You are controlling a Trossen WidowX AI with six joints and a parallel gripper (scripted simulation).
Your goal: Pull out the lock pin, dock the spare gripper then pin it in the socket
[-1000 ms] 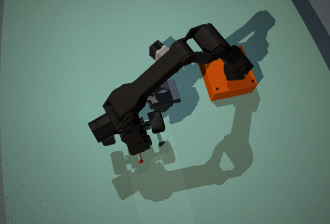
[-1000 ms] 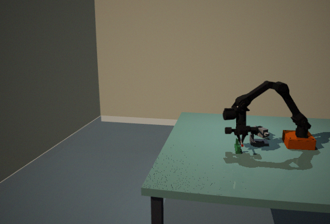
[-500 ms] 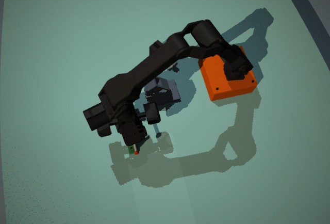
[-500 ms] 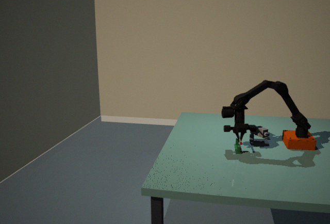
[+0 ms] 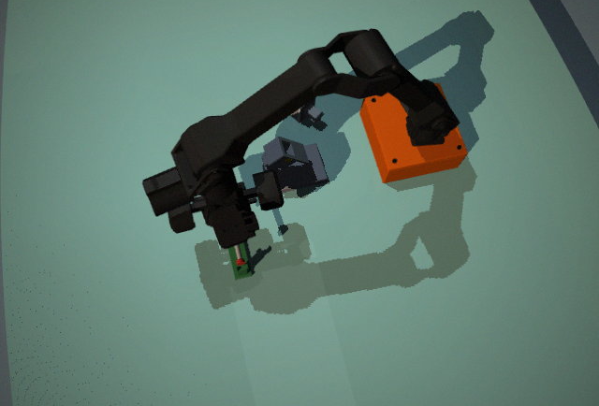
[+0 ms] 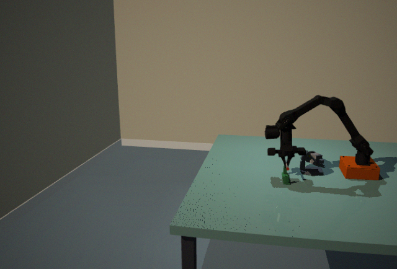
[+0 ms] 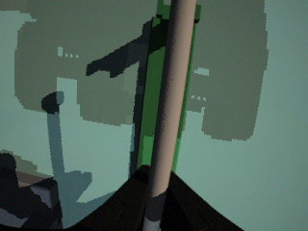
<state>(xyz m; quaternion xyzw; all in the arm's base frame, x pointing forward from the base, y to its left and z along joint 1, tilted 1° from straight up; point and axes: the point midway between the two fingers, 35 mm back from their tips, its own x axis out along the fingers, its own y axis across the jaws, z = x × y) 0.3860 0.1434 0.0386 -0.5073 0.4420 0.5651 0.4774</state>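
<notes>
My gripper (image 5: 240,242) (image 6: 286,162) (image 7: 153,173) points straight down and is shut on the lock pin (image 5: 239,254) (image 6: 287,167) (image 7: 172,96), a thin tan rod with a red end. The pin is held about level at the fingertips, its red end just over the green part (image 5: 241,271) (image 6: 285,178) (image 7: 153,120) on the table. In the wrist view the rod runs up the middle, in front of the green part. The mount, a grey-blue block, lies apart, between the green part and the arm's base.
The arm's orange base (image 5: 391,136) (image 6: 358,170) stands at the right. The spare gripper lies behind the mount. The pin's thin blue-grey shadow lies beside the green part. The green table (image 5: 96,102) (image 6: 240,202) ends at the front in the exterior view.
</notes>
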